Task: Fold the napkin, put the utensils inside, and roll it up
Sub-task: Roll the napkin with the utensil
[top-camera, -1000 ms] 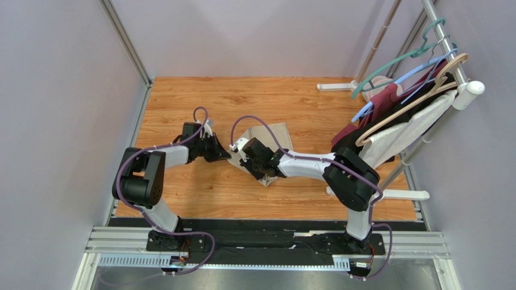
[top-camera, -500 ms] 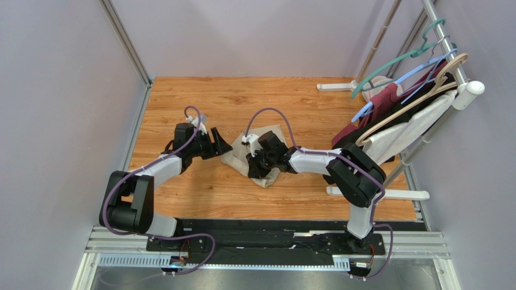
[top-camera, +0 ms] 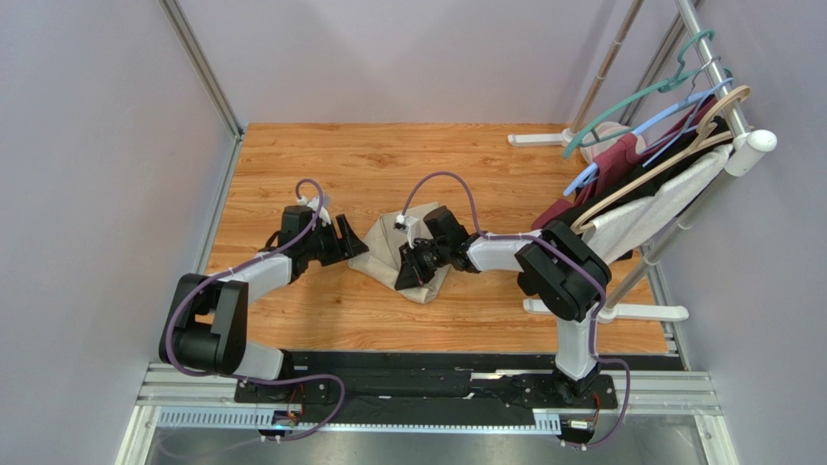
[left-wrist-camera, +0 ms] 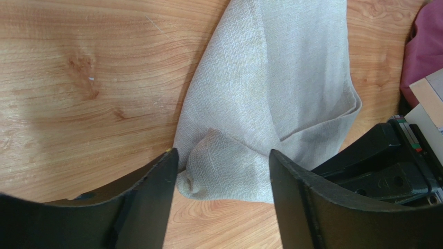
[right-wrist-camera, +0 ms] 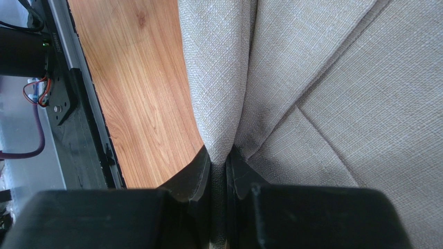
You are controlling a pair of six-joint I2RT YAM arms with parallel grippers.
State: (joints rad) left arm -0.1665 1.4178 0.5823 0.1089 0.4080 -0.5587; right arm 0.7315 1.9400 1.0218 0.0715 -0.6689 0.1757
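Right fingers (right-wrist-camera: 195,176) are pressed together on a raised fold of the napkin (right-wrist-camera: 322,78). The cloth is pinched in the narrow slit between them and fans out beyond into creased layers. Left fingers (left-wrist-camera: 156,192) stand spread, one on either side of a bunched corner of the beige cloth. That corner lies on the tabletop (left-wrist-camera: 78,78) in the gap between them, and the tip of one finger sits right at the cloth's edge, though whether it touches cannot be told. From the overhead camera the napkin (top-camera: 385,240) lies crumpled near the middle of the wooden tabletop (top-camera: 291,155), between the two arms, with the left fingers (top-camera: 347,240) at its left edge and the right fingers (top-camera: 413,269) over the middle of its near part. It is folded unevenly, with a diagonal crease and a loose flap. Maroon and white garments (top-camera: 631,194) hang on hangers at the right side, well apart from the cloth.
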